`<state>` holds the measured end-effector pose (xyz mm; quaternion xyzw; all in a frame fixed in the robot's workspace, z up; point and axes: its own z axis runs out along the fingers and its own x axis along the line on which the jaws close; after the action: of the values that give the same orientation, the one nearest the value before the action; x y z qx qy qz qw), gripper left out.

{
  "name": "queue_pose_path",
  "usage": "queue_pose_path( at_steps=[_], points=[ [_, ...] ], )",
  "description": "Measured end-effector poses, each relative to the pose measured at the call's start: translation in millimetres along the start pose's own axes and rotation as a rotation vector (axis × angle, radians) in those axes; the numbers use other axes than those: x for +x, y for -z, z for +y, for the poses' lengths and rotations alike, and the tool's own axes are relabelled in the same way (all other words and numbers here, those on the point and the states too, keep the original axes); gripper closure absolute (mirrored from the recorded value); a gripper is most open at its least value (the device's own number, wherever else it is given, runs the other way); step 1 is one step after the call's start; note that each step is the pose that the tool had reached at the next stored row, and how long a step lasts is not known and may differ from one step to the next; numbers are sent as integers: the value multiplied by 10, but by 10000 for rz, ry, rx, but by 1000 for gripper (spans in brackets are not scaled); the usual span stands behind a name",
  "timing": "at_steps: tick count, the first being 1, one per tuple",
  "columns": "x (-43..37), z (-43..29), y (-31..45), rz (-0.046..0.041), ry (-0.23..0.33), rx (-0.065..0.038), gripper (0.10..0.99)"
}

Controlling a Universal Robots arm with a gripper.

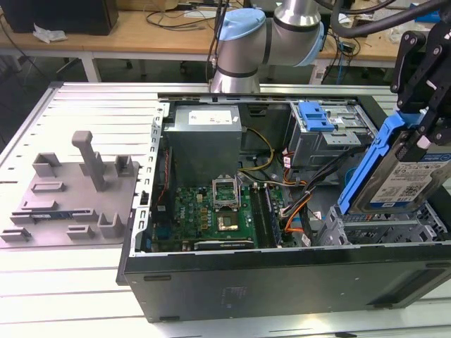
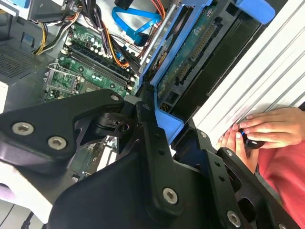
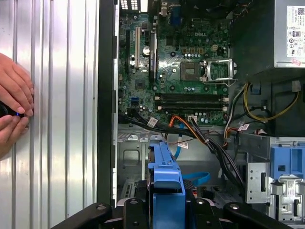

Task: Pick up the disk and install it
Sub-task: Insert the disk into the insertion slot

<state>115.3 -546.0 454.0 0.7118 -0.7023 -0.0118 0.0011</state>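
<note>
My gripper (image 1: pixel 423 134) is shut on the disk (image 1: pixel 398 179), a silver-grey drive with a white-and-blue label in a bright blue bracket. It hangs tilted, one end up, at the exterior view's right. Its lower end is just above the grey drive cage (image 1: pixel 380 227) in the open computer case. In the second wrist view the disk's green circuit board (image 2: pixel 190 52) faces the camera, and the black fingers (image 2: pixel 151 138) clamp the blue bracket. In the first wrist view the blue bracket (image 3: pixel 166 176) stands edge-on above the case floor.
The open case (image 1: pixel 282 285) holds a motherboard (image 1: pixel 218 211), a power supply (image 1: pixel 204 134), bundled cables (image 1: pixel 310 190) and a second cage with a fixed blue tab (image 1: pixel 315 116). A grey fixture plate (image 1: pixel 70 190) lies at the exterior view's left. A person's hands (image 3: pixel 14 100) rest on the ribbed table beside the case.
</note>
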Motion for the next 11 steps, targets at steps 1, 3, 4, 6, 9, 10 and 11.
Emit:
queue_pose_path(
  at_steps=[1, 3, 4, 6, 9, 10, 11],
  points=[
    [0, -5, -6, -2, -5, 0, 722],
    [1, -6, -17, -1, -8, -1, 722],
    [1, -7, -23, -2, -7, 0, 722],
    [2, -7, -46, 0, -7, 0, 722],
    [2, -7, -64, 0, -8, 0, 722],
    [2, -7, -69, -1, -8, 0, 722],
    [2, -7, -73, -1, -8, 0, 722]
  ],
)
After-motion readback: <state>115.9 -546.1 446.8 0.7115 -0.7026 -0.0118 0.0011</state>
